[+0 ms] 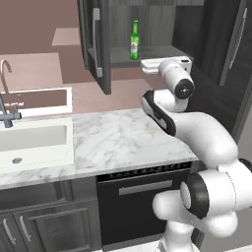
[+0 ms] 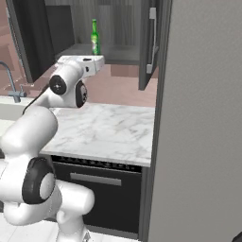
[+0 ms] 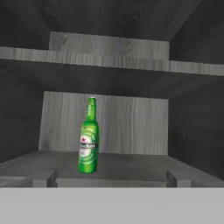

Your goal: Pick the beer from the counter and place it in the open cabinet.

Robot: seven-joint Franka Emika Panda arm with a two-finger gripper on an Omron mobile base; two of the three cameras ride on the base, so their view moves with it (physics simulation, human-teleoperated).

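Beer bottle (image 3: 88, 142) upright on cabinet (image 3: 131, 164) floor; gripper (image 1: 147, 65) spread wide, empty, just outside.

Beer bottle (image 3: 89, 142): green glass, glossy, pale label. Cabinet (image 3: 109, 116): dark grey wood grain, matt; door handle (image 1: 96, 42) brushed silver metal. Counter (image 1: 118, 140): white marble with grey veins, smooth, slight sheen. Sink (image 1: 34, 140): white, smooth; tap (image 1: 5, 106) grey metal. Robot arm (image 1: 197, 133): glossy white plastic.

arm (image 1: 197, 133) raised, claw (image 1: 147, 65) open, empty
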